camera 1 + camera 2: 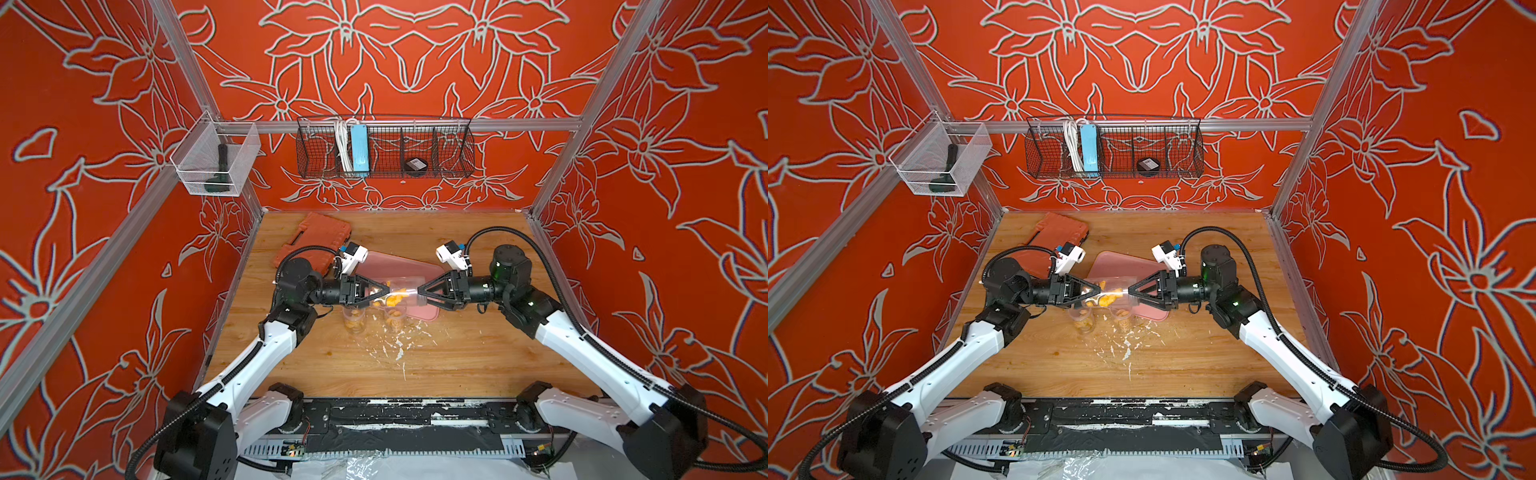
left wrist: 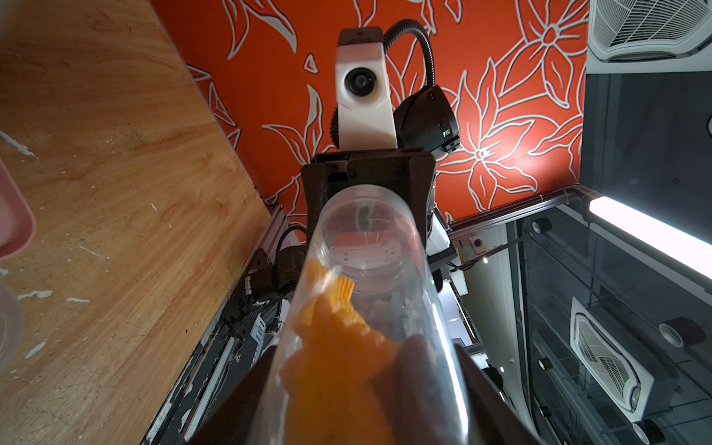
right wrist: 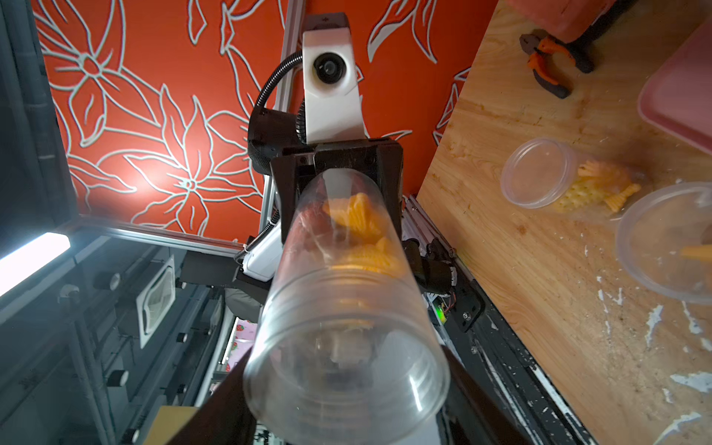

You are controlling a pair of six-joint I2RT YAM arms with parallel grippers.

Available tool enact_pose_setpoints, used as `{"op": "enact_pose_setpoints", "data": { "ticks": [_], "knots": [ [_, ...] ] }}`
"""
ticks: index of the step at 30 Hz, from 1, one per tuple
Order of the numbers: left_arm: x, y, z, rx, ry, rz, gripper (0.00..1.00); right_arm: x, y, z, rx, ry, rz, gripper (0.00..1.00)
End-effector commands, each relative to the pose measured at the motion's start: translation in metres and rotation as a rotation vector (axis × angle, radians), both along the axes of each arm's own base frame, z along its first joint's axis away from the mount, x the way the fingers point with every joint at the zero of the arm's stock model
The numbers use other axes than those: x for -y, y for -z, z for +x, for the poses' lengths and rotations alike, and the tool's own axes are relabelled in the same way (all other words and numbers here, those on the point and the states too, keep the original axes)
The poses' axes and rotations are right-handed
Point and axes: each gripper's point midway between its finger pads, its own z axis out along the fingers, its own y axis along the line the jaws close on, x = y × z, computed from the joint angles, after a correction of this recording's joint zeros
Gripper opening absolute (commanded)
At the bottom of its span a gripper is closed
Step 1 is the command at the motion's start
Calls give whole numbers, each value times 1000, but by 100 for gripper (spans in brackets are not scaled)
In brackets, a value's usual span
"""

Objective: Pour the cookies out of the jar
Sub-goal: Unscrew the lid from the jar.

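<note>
1. Underneath everything I've got the light wooden table [image 1: 457, 353], flecked with white bits near its middle.
2. Toward the back lies a flat pink plastic tray [image 1: 395, 266], partly behind the jar in both top views. My guess is that's the landing spot for the pour.
3. On my end, the left gripper [image 1: 384, 293] is clamped on the base end of the jar. The right gripper [image 1: 419, 292] looks pinched onto the opposite, ridged end. I reckon the hold at both ends keeps it from rolling.
4. That tall clear plastic jar [image 3: 346, 308] hangs level in the air between them, off the table. I can't tell if a lid's on.
5. Two small clear round tubs [image 1: 355, 320] stand on the table below the jar, with a few biscuits inside.
6. Inside the jar, the yellow-orange ridged cookies [image 2: 339, 346] are heaped at the left gripper's end. So it'd need tipping toward the right end before they slide out.
</note>
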Motion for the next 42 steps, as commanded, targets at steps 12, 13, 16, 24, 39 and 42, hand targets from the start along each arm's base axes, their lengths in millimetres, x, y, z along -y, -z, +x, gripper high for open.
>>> {"op": "enact_pose_setpoints", "data": {
  "ticks": [12, 13, 16, 24, 39, 42],
  "knots": [
    [2, -17, -9, 40, 41, -20, 43, 2, -26, 11, 757, 46, 28, 47],
    [2, -17, -9, 41, 43, -21, 43, 2, -29, 10, 818, 41, 41, 47],
    [2, -18, -10, 43, 48, -22, 43, 2, -36, 1, 1000, -9, 81, 46],
    [3, -15, -9, 35, 47, -17, 43, 2, -16, -6, 1359, -118, 42, 36],
    [4, -11, -5, 27, 49, -5, 43, 12, 1, 9, 1586, -17, -63, 22],
    [4, -12, -5, 29, 50, -5, 42, 19, 2, 9, 1590, 10, -82, 22]
  ]
}}
